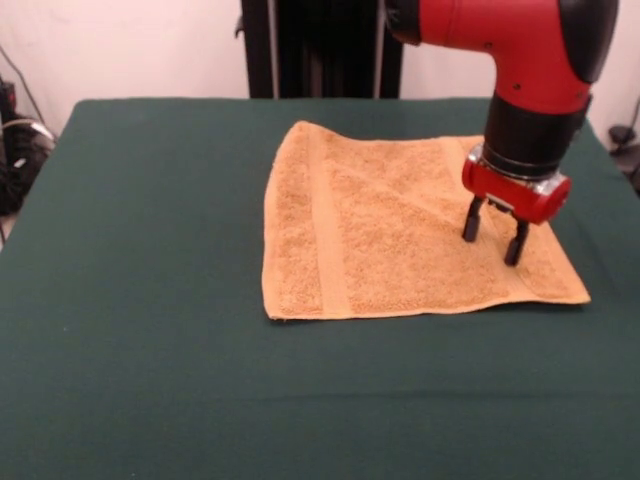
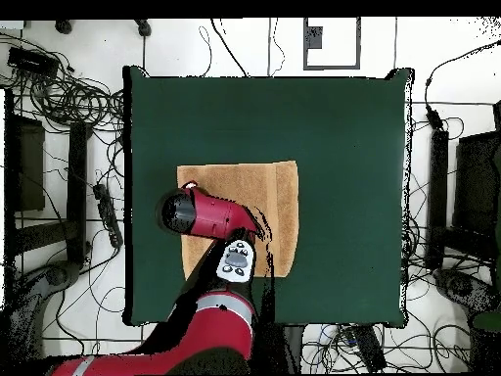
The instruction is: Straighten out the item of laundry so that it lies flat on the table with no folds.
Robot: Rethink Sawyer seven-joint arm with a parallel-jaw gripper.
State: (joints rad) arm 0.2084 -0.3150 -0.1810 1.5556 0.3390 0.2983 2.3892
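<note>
The orange-tan washcloth [image 1: 400,230] lies spread on the dark green table [image 1: 150,300], right of the middle in the front view. A diagonal crease runs across its right half, and a flat woven band runs down near its left edge. My gripper [image 1: 491,250] hangs over the cloth's right part, open, with its black fingers [image 1: 470,220] apart and nothing between them. I cannot tell whether the tips touch the cloth. In the overhead view the red arm [image 2: 210,217] covers the lower left part of the washcloth [image 2: 269,196] and hides the gripper.
The black pedestal [image 1: 320,45] stands at the table's far side. Cables and dark equipment [image 1: 15,150] lie off the table's left edge. In the overhead view, cables [image 2: 68,98] and monitors surround the table [image 2: 342,117].
</note>
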